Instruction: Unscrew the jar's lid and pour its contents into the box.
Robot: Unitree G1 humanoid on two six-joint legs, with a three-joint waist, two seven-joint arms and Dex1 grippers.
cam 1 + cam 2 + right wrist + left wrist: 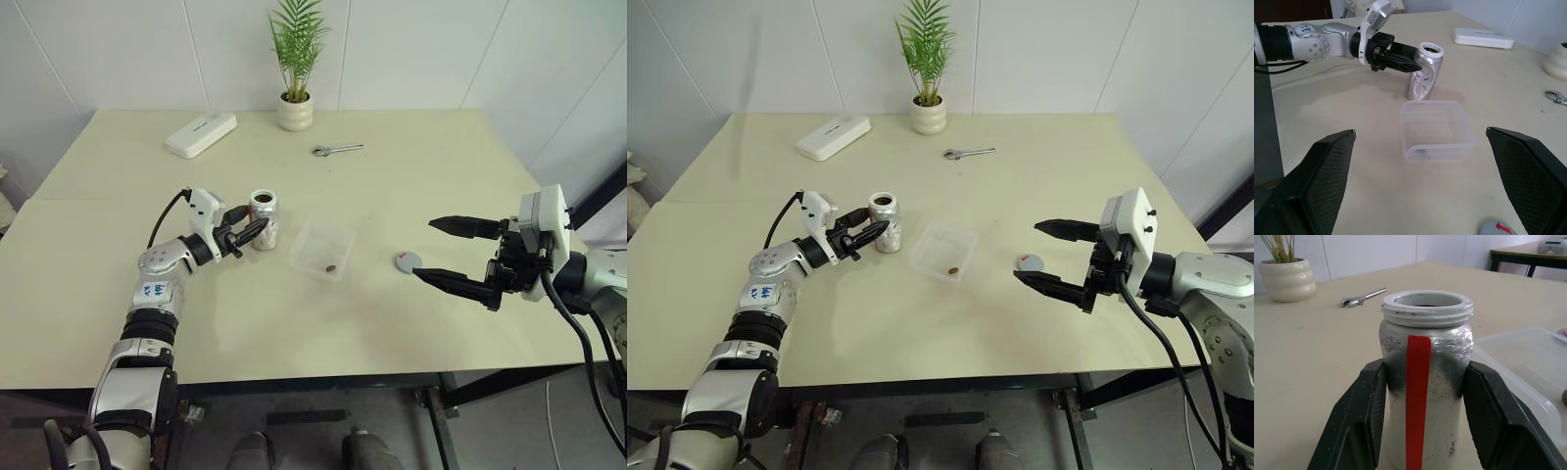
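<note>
1. The left gripper [257, 231] clamps the jar [265, 219] by its silvery body, one black finger on each side of the red stripe. The jar stands upright on the table [118, 284], its white threaded mouth uncovered, just left of the box.
2. The box [322, 248], a shallow clear tray, sits at mid-table. A small brown bit [331, 267], apparently the contents, already lies inside it, which suggests the pour is done and the jar is being set down.
3. The lid [409, 261] lies flat on the table to the right of the box, grey with a red mark, placed apart so it stays out of the pouring path.
4. The right gripper [438, 251] hovers empty beyond the lid, its fingers spread wide and pointing across toward the box, apparently parked clear of the work.
5. Farther back, left to right: a flat white case [201, 133], a potted plant [296, 98] and a small wrench [337, 150]. All stand well apart from the jar and box; nothing blocks either arm.
</note>
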